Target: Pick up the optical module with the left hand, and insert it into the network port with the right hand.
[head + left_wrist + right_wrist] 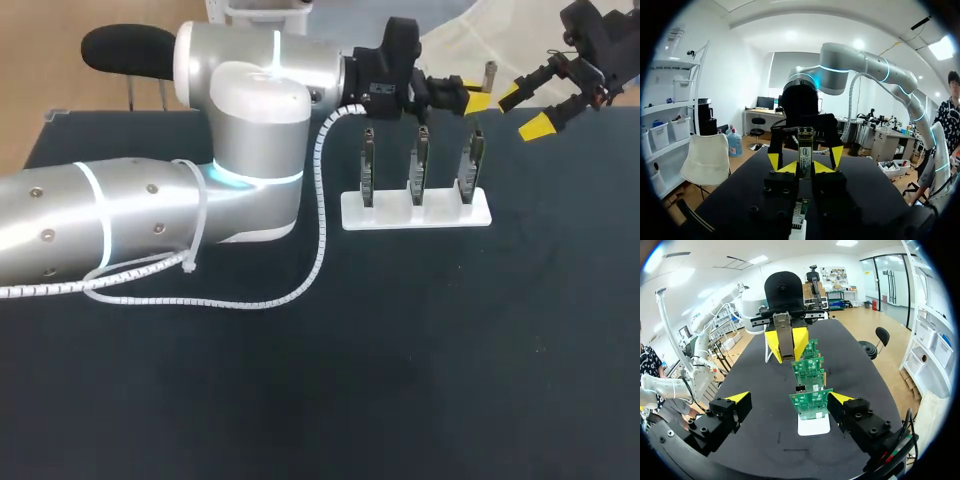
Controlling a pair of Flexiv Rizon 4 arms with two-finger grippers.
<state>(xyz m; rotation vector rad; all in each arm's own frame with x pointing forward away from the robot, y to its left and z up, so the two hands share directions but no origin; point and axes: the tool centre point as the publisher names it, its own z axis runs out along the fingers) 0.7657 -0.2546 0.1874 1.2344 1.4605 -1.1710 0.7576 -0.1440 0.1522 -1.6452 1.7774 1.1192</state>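
- left gripper (478, 100) clenched on the optical module (805, 147), holding it upright above the boards.
- right gripper (789, 399) spread wide, empty, facing the module.
- three circuit boards (421, 160) stand in a white stand (416, 212) on the dark table (400, 350).
- network port (801, 388): seemingly the small metal piece on the middle board.

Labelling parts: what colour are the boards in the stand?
Green boards, clearest in right wrist view.

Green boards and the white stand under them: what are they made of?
The green boards look like fibreglass circuit board: matte green, dotted with tiny soldered parts. The white stand is probably plastic: smooth, plain white, holding the boards upright.
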